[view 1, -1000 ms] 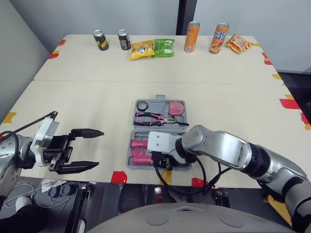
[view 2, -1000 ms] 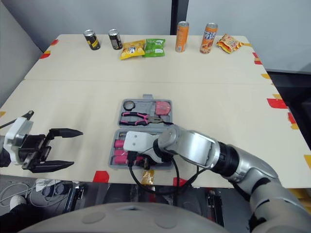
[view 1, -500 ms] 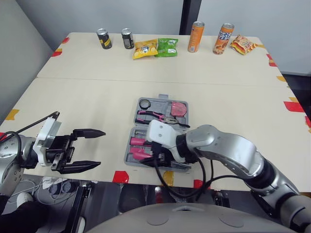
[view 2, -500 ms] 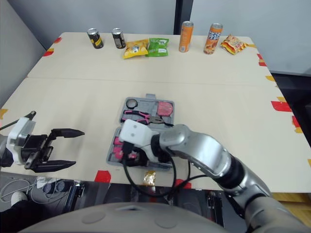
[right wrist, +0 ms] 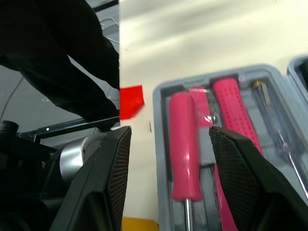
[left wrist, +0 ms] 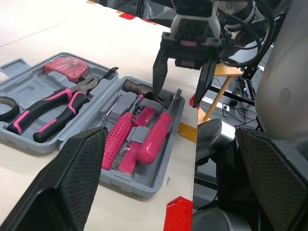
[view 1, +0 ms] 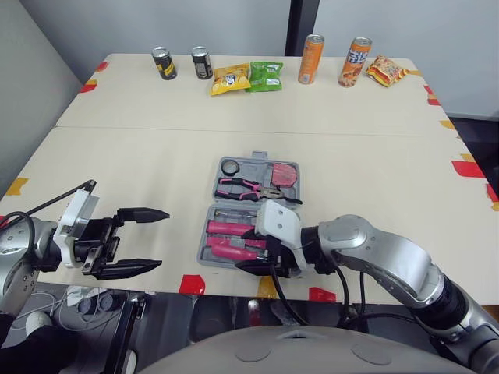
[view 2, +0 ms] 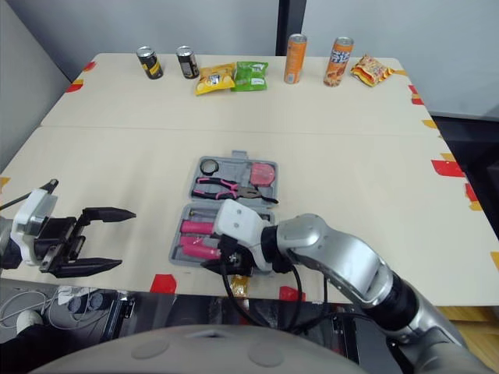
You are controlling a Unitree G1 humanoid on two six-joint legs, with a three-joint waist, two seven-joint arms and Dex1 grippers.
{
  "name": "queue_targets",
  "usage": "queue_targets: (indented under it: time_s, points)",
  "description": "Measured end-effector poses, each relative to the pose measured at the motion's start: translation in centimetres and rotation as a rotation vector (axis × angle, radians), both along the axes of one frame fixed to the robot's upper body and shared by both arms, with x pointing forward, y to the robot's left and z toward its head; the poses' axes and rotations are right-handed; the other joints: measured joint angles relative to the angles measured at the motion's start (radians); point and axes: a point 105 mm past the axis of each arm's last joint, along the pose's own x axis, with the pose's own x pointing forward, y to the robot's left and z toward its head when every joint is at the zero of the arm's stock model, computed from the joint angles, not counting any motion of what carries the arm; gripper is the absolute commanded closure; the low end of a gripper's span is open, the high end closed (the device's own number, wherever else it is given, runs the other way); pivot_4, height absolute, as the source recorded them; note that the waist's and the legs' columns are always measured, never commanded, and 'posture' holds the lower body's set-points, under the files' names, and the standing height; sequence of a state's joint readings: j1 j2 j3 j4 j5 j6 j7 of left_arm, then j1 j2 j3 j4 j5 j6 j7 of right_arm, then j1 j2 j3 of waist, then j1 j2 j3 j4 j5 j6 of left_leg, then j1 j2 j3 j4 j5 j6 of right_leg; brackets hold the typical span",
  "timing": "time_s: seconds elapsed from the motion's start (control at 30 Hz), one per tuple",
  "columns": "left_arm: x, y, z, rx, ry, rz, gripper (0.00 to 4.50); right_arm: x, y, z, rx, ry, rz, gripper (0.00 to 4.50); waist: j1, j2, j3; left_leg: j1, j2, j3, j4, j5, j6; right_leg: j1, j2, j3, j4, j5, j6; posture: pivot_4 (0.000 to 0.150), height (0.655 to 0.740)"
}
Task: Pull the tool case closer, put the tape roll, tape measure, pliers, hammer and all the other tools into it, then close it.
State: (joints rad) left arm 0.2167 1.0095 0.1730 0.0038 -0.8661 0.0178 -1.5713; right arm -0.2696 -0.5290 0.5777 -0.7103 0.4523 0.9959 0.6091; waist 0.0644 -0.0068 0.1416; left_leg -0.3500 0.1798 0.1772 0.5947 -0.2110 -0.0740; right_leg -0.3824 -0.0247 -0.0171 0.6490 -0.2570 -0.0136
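Observation:
The grey tool case lies open near the table's front edge. Its far half holds the tape roll, the pink-handled pliers and the pink tape measure. Several pink-handled tools lie in the near half. My right gripper is open at the near right corner of that half, fingers pointing down, holding nothing. In the right wrist view a pink handle lies between its fingers. My left gripper hangs open and empty over the table's front edge, left of the case.
Two dark cans, snack bags, two orange cans and another bag line the far edge. Red tape marks dot the front edge. A seam crosses the table behind the case.
My right gripper has drawn back from over the near half to its near right corner, uncovering the pink handles. The left gripper has stayed put. The head camera shifted slightly.

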Motion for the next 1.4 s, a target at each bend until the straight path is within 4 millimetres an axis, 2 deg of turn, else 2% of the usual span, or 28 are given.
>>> queue_targets:
  time_s: [0.17, 0.2, 0.4, 0.43, 0.9, 1.4]
  points:
    - [0.0, 0.0, 0.0, 0.001, -0.003, 0.0, 0.0, 0.1, 0.1, -0.6, -0.012, -0.031, -0.003, 1.78, 0.0, 0.0, 0.0, 0.0, 0.0, 0.0, 0.0, 0.0, 0.0, 0.0, 0.0, 0.0, 0.0, 0.0, 0.0, 0.15, 0.74]
    - [0.0, 0.0, 0.0, 0.001, -0.004, 0.0, 0.0, 0.1, 0.0, -0.7, -0.01, -0.034, -0.007, 2.31, 0.0, 0.0, 0.0, 0.0, 0.0, 0.0, 0.0, 0.0, 0.0, 0.0, 0.0, 0.0, 0.0, 0.0, 0.0, 0.15, 0.74]
    - [0.0, 0.1, 0.0, 0.001, -0.006, 0.002, 0.0, -0.3, 0.1, -1.0, 0.057, -0.041, 0.0, 4.31, 0.0, 0.0, 0.0, 0.0, 0.0, 0.0, 0.0, 0.0, 0.001, 0.0, 0.0, 0.0, 0.0, 0.0, 0.0, 0.15, 0.74]
    - [0.0, 0.1, 0.0, 0.001, -0.006, 0.002, 0.0, -0.5, 0.1, -1.0, 0.071, -0.037, 0.005, 4.46, 0.0, 0.0, 0.0, 0.0, 0.0, 0.0, 0.0, -0.001, 0.002, 0.0, 0.0, 0.0, 0.0, -0.001, -0.001, 0.15, 0.74]
    - [0.0, 0.2, -0.1, 0.004, -0.009, 0.006, 0.0, -0.3, -2.3, -2.5, 0.076, -0.043, -0.033, 4.46, -0.001, -0.001, 0.0, 0.0, 0.0, 0.0, 0.0, -0.003, 0.007, 0.0, 0.0, 0.0, 0.0, -0.004, -0.006, 0.15, 0.74]
    - [0.0, 0.4, -0.1, 0.006, -0.011, 0.014, 0.0, -0.4, -2.1, -2.8, 0.086, -0.039, -0.032, 4.46, 0.0, -0.001, -0.001, 0.0, 0.0, 0.0, 0.001, -0.003, 0.008, 0.001, 0.0, 0.0, 0.0, -0.006, -0.01, 0.15, 0.74]
